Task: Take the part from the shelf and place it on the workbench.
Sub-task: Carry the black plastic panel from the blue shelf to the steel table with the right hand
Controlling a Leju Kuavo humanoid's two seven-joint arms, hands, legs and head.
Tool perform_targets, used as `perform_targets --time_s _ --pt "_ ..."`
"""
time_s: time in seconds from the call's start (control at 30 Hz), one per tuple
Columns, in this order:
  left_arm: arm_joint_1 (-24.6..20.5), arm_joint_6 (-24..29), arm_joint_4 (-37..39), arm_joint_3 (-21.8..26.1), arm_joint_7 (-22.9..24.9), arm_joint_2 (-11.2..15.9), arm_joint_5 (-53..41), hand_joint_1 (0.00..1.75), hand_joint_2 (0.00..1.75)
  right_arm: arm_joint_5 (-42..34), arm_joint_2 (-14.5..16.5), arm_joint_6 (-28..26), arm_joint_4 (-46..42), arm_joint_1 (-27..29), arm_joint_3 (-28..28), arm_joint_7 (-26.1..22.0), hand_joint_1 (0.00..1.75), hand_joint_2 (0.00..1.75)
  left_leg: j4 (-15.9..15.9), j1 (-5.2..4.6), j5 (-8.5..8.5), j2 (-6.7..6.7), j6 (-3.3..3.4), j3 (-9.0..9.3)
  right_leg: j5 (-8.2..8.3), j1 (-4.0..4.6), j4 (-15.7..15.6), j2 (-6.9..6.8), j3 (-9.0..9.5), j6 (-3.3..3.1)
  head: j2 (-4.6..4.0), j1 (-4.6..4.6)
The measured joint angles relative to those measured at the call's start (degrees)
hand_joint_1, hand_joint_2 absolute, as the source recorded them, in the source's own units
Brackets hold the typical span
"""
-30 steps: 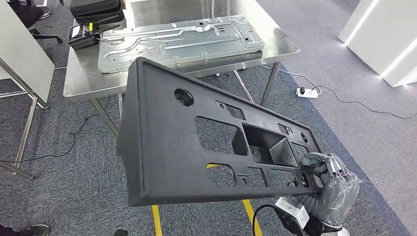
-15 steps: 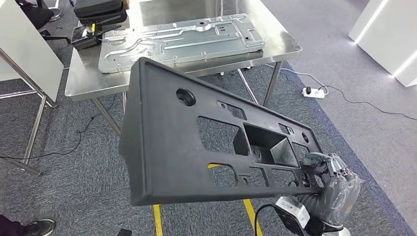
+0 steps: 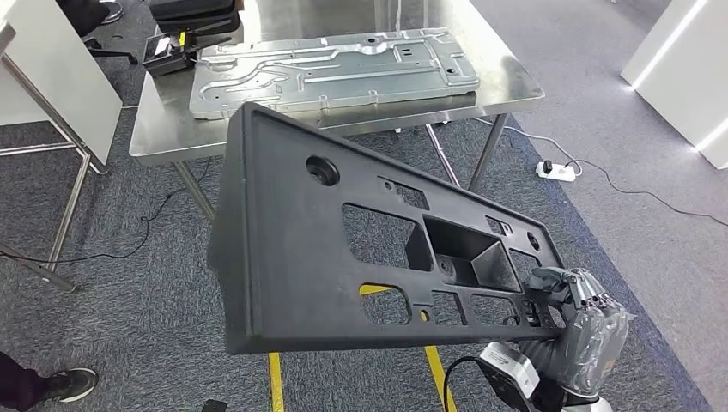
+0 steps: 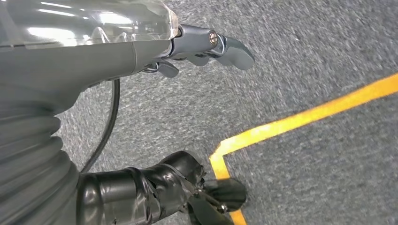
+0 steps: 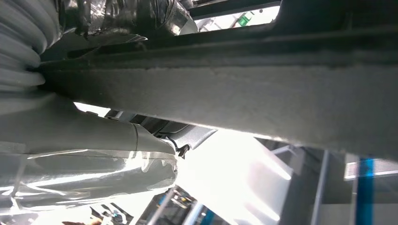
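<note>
The part is a large black plastic panel [image 3: 343, 249] with several cut-outs, tilted in the air in front of me. My right hand [image 3: 571, 318] grips its lower right corner. The right wrist view shows the panel's grey underside [image 5: 234, 93] running right above that hand [image 5: 84, 154]. Beyond the panel stands the steel workbench [image 3: 498, 86], with a pressed metal plate [image 3: 335, 69] lying on its top. My left hand [image 4: 155, 51] hangs over the carpet, fingers apart and holding nothing.
A black case [image 3: 189, 17] and a small device sit at the workbench's far left corner. A white board on a stand [image 3: 51, 77] is at left, a power strip [image 3: 558, 169] with cable on the floor at right. Yellow floor tape [image 3: 273, 382] runs below; a person's shoe [image 3: 69, 382] shows.
The whole view has shifted, so the workbench now sits a little further right in the picture. The panel stays in my right hand at the same place in view.
</note>
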Motion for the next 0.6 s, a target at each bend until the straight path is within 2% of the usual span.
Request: perform_targets --time_s 0.03,0.1,0.13,0.17,0.2,0.27,0.3,0.33,0.37,0.43,0.5,0.53,0.6 --pt "-0.04 -0.01 0.0 0.0 0.0 -0.01 -0.01 0.0 1.75 0.01 0.0 -0.01 -0.02 0.02 -0.02 0.0 1.75 1.75 -0.24 0.12 0.18 -0.1 0.25 0.09 -1.4 -0.14 2.14 0.38 -0.92 0.35 0.0 0.0" --pt "-0.11 -0.02 0.0 -0.01 0.01 -0.02 -0.03 0.0 1.75 0.04 0.0 -0.01 -0.03 0.1 -0.04 0.0 1.75 1.75 -0.29 0.15 0.29 -0.39 0.48 0.0 -4.93 -0.49 9.19 0.9 -4.21 0.89 -0.01 0.01" --pt "-0.1 -0.02 0.0 -0.01 0.02 -0.02 -0.04 0.0 1.75 0.08 0.0 -0.01 -0.02 0.18 -0.05 0.02 1.75 1.75 -0.25 0.15 0.29 -0.57 0.49 -0.05 -5.98 -0.67 12.35 0.98 -5.78 1.09 0.0 0.01" --pt "-0.07 -0.02 0.0 -0.01 0.03 -0.03 -0.04 0.0 1.75 0.12 0.0 0.0 -0.02 0.27 -0.07 0.08 1.75 1.75 -0.19 0.16 0.28 -0.78 0.47 -0.07 -5.98 -0.85 13.89 1.01 -6.61 1.25 -0.01 0.02" --pt "-0.04 -0.02 0.0 -0.01 0.04 -0.03 -0.05 0.0 1.75 0.18 0.0 0.0 -0.02 0.33 -0.08 0.17 1.75 1.75 -0.11 0.2 0.23 -1.05 0.4 -0.05 -4.8 -1.06 13.17 1.06 -6.35 1.36 0.0 0.01" --pt "-0.06 -0.05 0.0 -0.01 0.04 -0.06 -0.06 0.0 1.75 0.32 0.0 0.0 -0.04 0.38 -0.1 0.33 1.75 1.75 0.16 0.31 0.03 -1.66 0.09 -0.01 -0.87 -1.44 6.28 1.47 -3.15 1.38 -0.01 0.02" --pt "-0.1 -0.07 0.0 -0.01 0.04 -0.08 -0.07 0.0 1.75 0.44 0.0 0.0 -0.05 0.38 -0.12 0.36 1.75 1.75 0.39 0.27 -0.12 -1.94 -0.17 -0.09 0.42 -1.46 2.66 1.95 -1.46 1.29 -0.01 0.02" --pt "-0.13 -0.08 0.0 -0.01 0.04 -0.09 -0.08 0.0 1.75 0.6 0.0 0.0 -0.07 0.39 -0.14 0.36 1.75 1.75 0.53 0.24 -0.2 -2.18 -0.5 -0.22 1.03 -1.42 0.22 2.35 -0.4 1.09 -0.01 0.01" --pt "-0.12 -0.09 0.0 -0.01 0.04 -0.09 -0.08 0.0 1.75 0.73 0.0 0.0 -0.07 0.41 -0.15 0.37 1.75 1.75 0.58 0.2 -0.23 -2.36 -0.84 -0.37 0.99 -1.29 -0.9 2.67 0.03 0.82 -0.01 0.0" --pt "-0.07 -0.1 0.0 -0.01 0.03 -0.09 -0.09 0.0 1.75 0.91 0.01 0.0 -0.08 0.44 -0.16 0.39 1.75 1.75 0.41 0.22 -0.15 -2.62 -1.59 -0.49 1.04 -1.16 -1.18 2.54 0.08 0.07 0.01 -0.04" --pt "-0.05 -0.11 0.0 -0.01 0.02 -0.09 -0.09 0.0 1.75 0.96 0.02 0.0 -0.09 0.42 -0.18 0.41 1.75 1.75 1.65 0.35 -1.19 -2.18 -2.15 -0.98 1.32 -1.3 -1.7 2.08 0.45 -0.85 0.01 -0.05" --pt "-0.09 -0.11 0.0 -0.01 0.02 -0.09 -0.09 0.0 1.75 0.97 0.03 0.0 -0.09 0.42 -0.2 0.43 1.75 1.75 3.8 0.4 -2.58 -1.85 -2.34 -1.9 1.44 -1.4 -1.95 1.78 0.63 -1.27 0.01 -0.07" --pt "-0.14 -0.11 0.0 -0.01 0.02 -0.09 -0.09 0.0 1.75 0.98 0.05 0.0 -0.09 0.45 -0.24 0.45 1.75 1.75 11.07 0.45 -6.3 -1.31 -2.57 -5.23 1.38 -1.22 -1.99 1.13 0.7 -1.73 0.0 -0.1"
